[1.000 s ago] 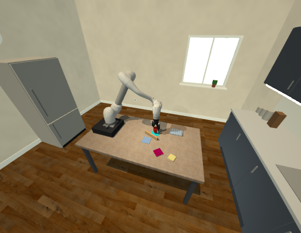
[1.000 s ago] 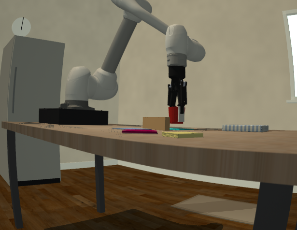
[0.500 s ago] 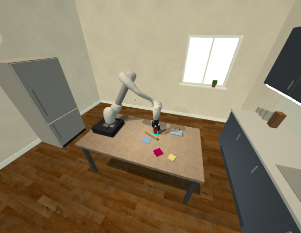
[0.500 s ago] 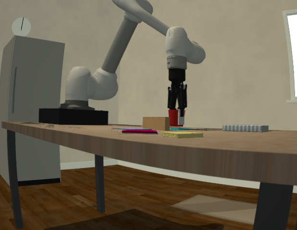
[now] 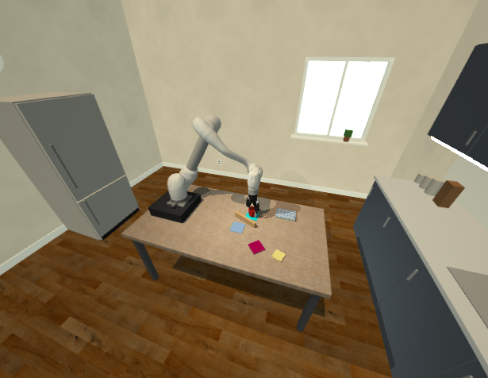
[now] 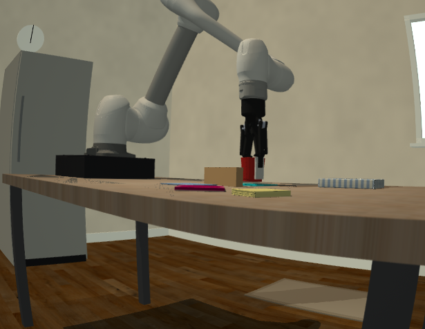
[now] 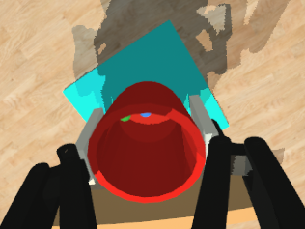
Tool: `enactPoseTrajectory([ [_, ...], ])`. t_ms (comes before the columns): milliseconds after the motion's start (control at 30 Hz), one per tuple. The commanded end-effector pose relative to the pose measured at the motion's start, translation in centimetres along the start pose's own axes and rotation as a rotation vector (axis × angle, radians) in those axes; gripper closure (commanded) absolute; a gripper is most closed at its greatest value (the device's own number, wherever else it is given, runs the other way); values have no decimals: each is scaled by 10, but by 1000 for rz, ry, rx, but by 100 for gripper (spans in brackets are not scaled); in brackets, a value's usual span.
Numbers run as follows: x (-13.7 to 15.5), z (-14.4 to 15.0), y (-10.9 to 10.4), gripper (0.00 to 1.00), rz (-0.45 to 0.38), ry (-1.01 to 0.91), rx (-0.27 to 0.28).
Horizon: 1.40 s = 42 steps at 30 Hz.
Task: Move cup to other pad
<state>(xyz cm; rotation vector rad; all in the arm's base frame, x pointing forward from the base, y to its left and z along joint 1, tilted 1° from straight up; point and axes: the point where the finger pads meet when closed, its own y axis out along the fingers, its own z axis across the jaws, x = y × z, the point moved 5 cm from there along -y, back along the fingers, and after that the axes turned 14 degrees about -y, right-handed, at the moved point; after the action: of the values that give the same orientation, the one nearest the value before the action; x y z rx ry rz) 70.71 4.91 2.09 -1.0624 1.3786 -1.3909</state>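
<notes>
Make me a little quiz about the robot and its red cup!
1. True or false: the gripper is gripping the cup.
2. What colour is the pad under the cup? A yellow, B cyan, C pink.
3. Fill in: between that pad and the pale blue pad lies a wooden ____.

Key: 1 true. 2 B. 3 rail.
</notes>
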Motion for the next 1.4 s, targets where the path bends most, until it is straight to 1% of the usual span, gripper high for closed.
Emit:
enactPoseTrajectory([
  [0, 0, 0, 1, 51, 0, 0, 0],
  [400, 0, 0, 6, 51, 0, 0, 0],
  [767, 0, 0, 7, 51, 0, 0, 0],
  [800, 0, 0, 7, 41, 0, 0, 0],
  [1367, 0, 0, 7, 41, 0, 0, 0],
])
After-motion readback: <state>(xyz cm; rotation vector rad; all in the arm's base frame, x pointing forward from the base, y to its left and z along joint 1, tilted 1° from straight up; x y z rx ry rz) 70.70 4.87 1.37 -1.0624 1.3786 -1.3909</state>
